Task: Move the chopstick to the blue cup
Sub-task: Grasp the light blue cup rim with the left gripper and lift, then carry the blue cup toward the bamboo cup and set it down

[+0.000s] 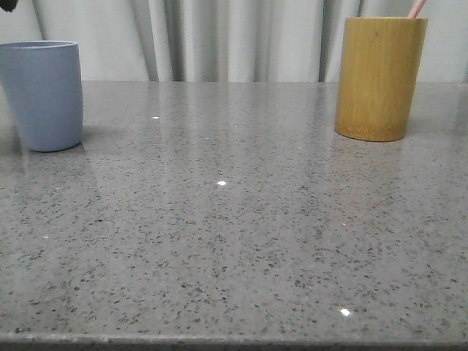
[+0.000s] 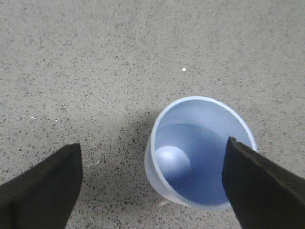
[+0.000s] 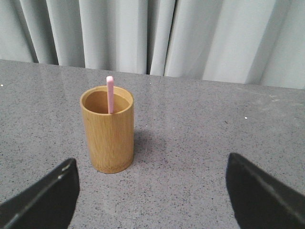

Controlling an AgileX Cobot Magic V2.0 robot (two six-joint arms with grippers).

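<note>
- chopstick (image 3: 110, 94), a thin pale pink straight stick, stood inside the tall yellow-brown bamboo cylinder (image 1: 380, 77) at the far right of the speckled grey stone table (image 1: 234, 241), its tip poking above the rim and leaning against the cylinder's inner wall.
- pale blue-grey plastic tumbler (image 1: 45, 93), the blue cup of the task, sat at the far left of the table, well apart from the cylinder; seen from above it was empty (image 2: 200, 152).
- by my reading nothing of the transfer was done: the stick was not yet gripped, lifted, carried across or dropped in.
- left gripper (image 2: 152, 186) hovered over the blue cup with its black fingers (image 2: 43, 186) spread wide and holding nothing, one of them overlapping the cup's rim in the wrist view.
- right gripper (image 3: 152, 195) faced the bamboo cylinder from the near side, fingers (image 3: 262, 195) wide apart and empty, the cylinder off towards one of them, not centred between them.
- between the two containers the table lay bare, with grey curtains (image 1: 234, 36) behind, so the carry looked unobstructed.
- the likely snags, as i judged them: the stick was slender and only a short part showed above the rim, so the pinch would need care; the light-looking cup might tip if bumped.
</note>
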